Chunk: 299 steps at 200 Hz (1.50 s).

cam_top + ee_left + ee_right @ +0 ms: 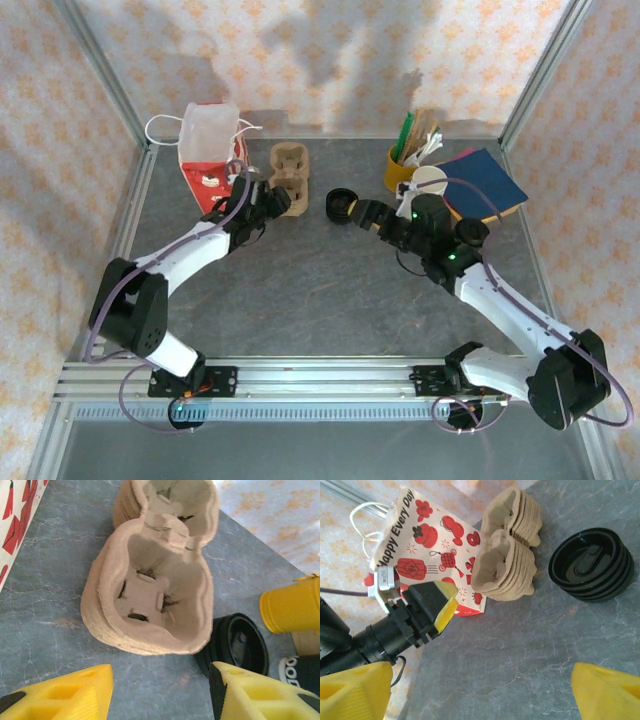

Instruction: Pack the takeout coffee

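Grey marbled table (330, 290), patterned curtains (330, 60) behind. We find the right gripper (368, 212) spread wide and empty, the nearer arm; a stack of black cup lids lies just beyond its fingertips, to its left. The left gripper (270, 203), parted and empty, faces the pulp carrier (290, 178), which sits just left of the lids.

Left gripper (161, 676) spread; right gripper (481, 672) spread

The red-patterned gift bag (427, 535) reads "Happy Every Day".
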{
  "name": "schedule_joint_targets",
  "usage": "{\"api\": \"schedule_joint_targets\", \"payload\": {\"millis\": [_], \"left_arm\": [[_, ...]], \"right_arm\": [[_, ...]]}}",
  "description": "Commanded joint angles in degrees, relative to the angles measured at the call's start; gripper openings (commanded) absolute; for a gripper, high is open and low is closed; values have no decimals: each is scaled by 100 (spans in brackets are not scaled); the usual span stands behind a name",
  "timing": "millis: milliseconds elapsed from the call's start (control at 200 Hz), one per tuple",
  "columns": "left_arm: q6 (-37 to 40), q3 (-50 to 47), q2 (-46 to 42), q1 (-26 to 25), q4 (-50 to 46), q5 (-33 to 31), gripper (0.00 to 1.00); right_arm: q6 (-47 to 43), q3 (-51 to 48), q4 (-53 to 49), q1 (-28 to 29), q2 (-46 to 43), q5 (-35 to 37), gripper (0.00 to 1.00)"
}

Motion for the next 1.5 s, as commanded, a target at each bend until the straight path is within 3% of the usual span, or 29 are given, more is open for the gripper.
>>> {"api": "schedule_joint_targets", "payload": {"millis": [0, 480, 906, 1491], "left_arm": [[-283, 224, 244, 94, 290, -258, 54], [-495, 590, 901, 235, 363, -262, 45], [-720, 617, 1032, 313, 590, -69, 46], [-686, 662, 977, 231, 305, -483, 49]], "right_arm": [[-46, 10, 294, 108, 82, 293, 91], [-259, 189, -1, 236, 347, 401, 90], [-403, 287, -180, 239, 347, 435, 90], [-456, 288, -242, 244, 524, 484, 89]]}}
